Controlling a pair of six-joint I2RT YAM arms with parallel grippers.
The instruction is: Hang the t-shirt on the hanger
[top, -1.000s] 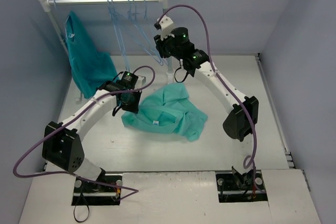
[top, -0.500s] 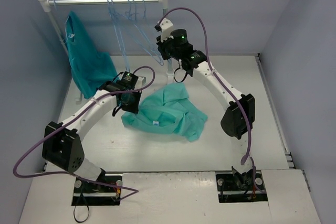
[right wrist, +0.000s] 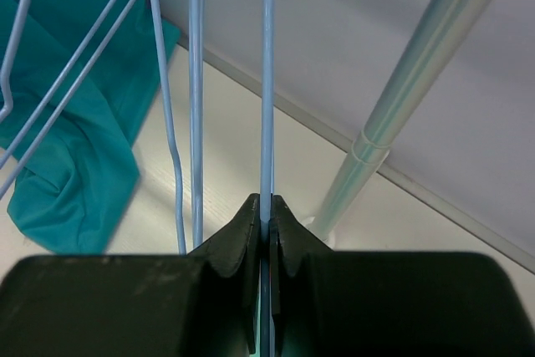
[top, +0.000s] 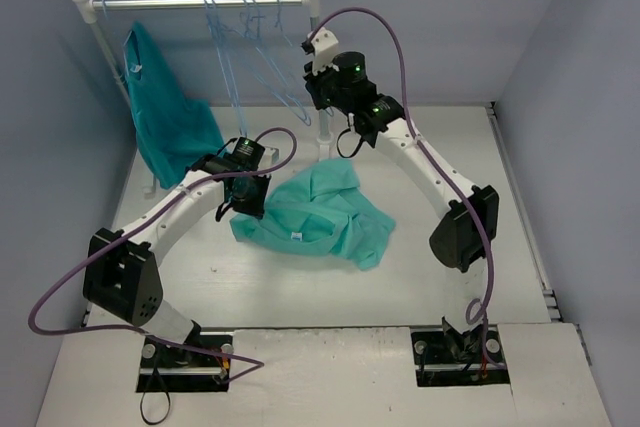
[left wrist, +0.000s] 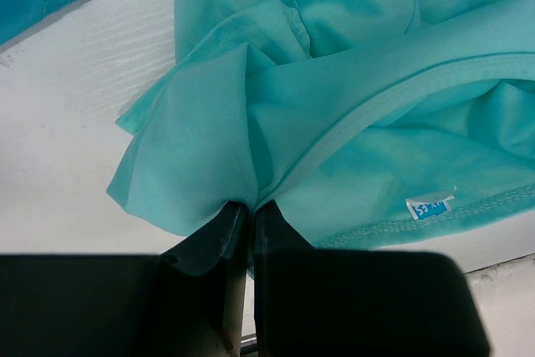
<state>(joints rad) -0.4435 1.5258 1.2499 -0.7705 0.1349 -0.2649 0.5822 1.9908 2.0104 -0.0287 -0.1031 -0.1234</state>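
Mint-green t-shirt lies crumpled on the desk, and one pale-blue hanger is pinched up by the rail.

Left hand is clamped on a fold at the shirt's edge, close to the neckband; the white tag inside the neck is too blurred to read. Right hand is closed tight on a single hanger wire beside the rail's right post. Other hangers cross alongside, cut off by the frame, so I cannot tell which hook belongs to the gripped one. A darker turquoise garment hangs at the rail's left end.
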